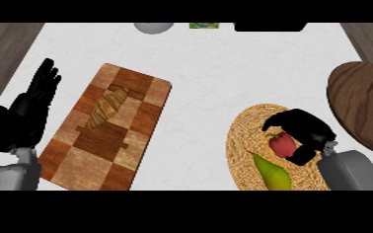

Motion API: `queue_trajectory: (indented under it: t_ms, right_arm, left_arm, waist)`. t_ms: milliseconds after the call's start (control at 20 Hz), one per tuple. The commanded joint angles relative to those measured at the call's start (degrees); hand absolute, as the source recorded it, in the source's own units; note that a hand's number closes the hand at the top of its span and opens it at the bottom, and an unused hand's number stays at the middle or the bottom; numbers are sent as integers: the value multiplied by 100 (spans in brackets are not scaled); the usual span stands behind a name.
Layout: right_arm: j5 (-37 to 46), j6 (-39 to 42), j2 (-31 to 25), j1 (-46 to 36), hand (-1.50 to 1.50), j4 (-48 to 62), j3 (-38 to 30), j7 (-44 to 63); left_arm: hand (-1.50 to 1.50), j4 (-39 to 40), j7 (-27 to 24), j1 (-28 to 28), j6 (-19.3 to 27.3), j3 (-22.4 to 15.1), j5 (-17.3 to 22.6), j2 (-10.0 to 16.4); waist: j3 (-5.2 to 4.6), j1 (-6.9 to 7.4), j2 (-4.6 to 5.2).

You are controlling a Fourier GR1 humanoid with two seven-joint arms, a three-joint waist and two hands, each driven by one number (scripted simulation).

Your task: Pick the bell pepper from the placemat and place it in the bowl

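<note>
Right hand (pixel 310 131): I see it over the woven placemat (pixel 244 143), fingers and thumb curled round the bell pepper (pixel 282 145).
Bell pepper: red, stem up; I cannot tell whether it is off the mat.
Yellow-green fruit (pixel 273 175): lies on the placemat, just beside the pepper on the near side.
Bowl (pixel 353 98): dark wood, cut by my right edge, just beyond the placemat.
Cutting board (pixel 109 143): checkered wood, left on the white counter (pixel 204 79), bread loaf (pixel 108 107) on its far half.
Left hand (pixel 33 103): resting at the left edge, fingers straight.
</note>
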Motion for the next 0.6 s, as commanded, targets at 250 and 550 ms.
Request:
queue_trajectory:
  t_ms: [250, 550]
  right_arm:
    - [312, -489, 482, -376, 150, 983, -62, -672]
    - [346, -593, 550, -37, 150, 218, -278, -409]
  left_arm:
    - [0, 297, -261, -27, -224, 291, 34, -8]
    - [0, 224, -431, 287, -232, 167, -119, -199]
  waist:
    - [10, 4, 12]
    - [8, -17, -1]
